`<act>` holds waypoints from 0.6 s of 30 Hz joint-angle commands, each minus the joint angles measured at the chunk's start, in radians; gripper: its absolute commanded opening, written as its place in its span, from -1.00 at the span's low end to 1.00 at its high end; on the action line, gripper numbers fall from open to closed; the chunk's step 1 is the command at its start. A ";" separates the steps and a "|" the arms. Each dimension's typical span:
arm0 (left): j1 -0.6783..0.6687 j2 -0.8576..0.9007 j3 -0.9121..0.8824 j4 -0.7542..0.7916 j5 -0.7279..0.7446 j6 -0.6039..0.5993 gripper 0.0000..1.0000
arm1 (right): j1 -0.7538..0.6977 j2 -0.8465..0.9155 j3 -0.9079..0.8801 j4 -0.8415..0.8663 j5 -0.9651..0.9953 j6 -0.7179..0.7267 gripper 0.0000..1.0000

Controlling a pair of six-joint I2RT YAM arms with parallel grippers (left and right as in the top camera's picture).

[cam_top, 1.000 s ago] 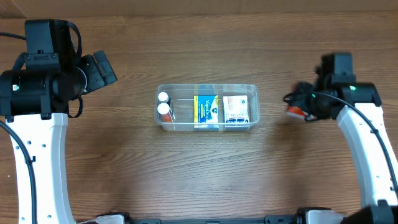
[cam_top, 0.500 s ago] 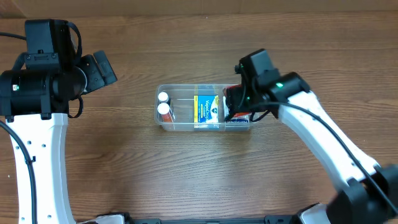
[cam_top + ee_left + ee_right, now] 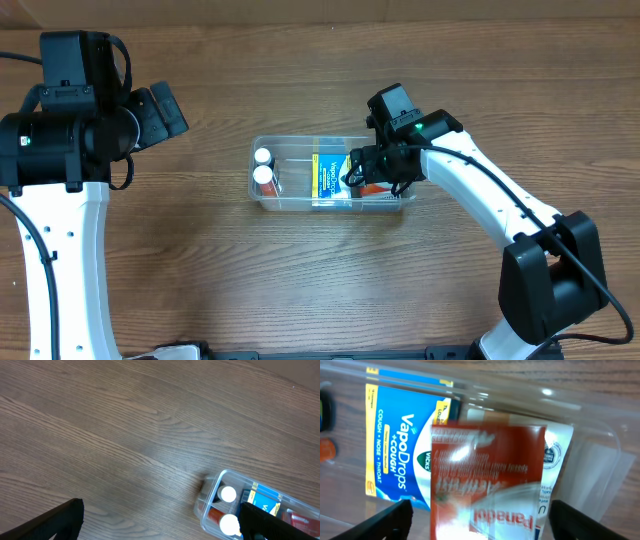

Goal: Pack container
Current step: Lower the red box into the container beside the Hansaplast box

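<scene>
Since the right gripper [image 3: 482, 510] has its jaws spread around the blurred red Panadol box [image 3: 487, 475] over the container [image 3: 256, 190] at mid-table, the box could land askew on the VapoDrops box [image 3: 395, 445], while the left gripper [image 3: 160, 520] hangs apart, jaws spread and empty.

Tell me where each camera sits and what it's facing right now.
Overhead: above the table, looking straight down at the container; left arm and right arm show, the right gripper over its right end.
Left wrist: left of the container, facing bare table, container at lower right; fingers of the left gripper at the bottom corners.
Right wrist: close above the container, facing a red Panadol box and blue VapoDrops box; own fingers at the bottom corners.
Shared: all three see the VapoDrops box.
</scene>
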 commanded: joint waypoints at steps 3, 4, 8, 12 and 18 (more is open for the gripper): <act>0.005 0.002 0.004 0.000 -0.012 0.012 0.99 | 0.000 -0.012 0.026 0.009 0.003 0.002 1.00; 0.005 0.002 0.004 -0.001 -0.012 0.013 1.00 | 0.000 -0.023 0.039 -0.002 0.019 0.003 1.00; 0.003 0.002 0.004 -0.009 -0.009 0.041 1.00 | -0.006 -0.123 0.138 -0.031 0.152 0.055 1.00; 0.003 0.002 0.004 -0.004 0.016 0.096 1.00 | -0.071 -0.194 0.214 0.011 0.191 0.047 1.00; 0.002 0.047 0.004 0.050 0.129 0.229 1.00 | -0.223 -0.195 0.216 0.042 0.188 0.048 1.00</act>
